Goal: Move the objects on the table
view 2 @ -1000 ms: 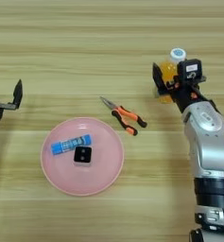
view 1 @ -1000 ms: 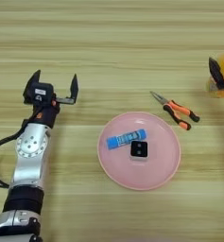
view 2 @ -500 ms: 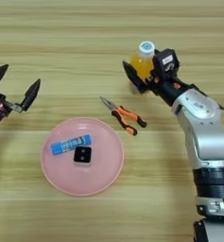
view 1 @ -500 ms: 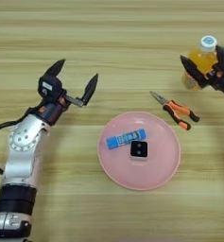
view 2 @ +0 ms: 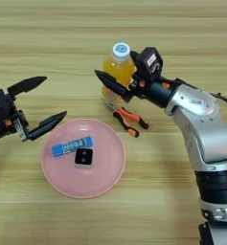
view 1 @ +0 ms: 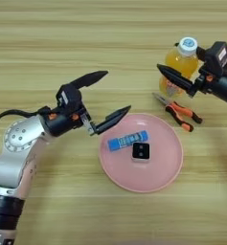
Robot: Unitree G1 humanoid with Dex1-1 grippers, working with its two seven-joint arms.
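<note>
The left gripper, fingers spread wide and holding nothing, hangs just left of the pink plate; the blue-labelled tube lies just to the near side of its lower fingertip, long axis running away rightward; the right gripper clasps the upright orange bottle

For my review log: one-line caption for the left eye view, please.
Right gripper holds orange bottle above orange-handled pliers; open left gripper nears pink plate.

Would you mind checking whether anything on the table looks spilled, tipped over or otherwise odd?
Nothing stands out. The orange bottle is upright and capped in the right gripper, the pliers lie flat, and the blue tube rests inside the pink plate.
</note>
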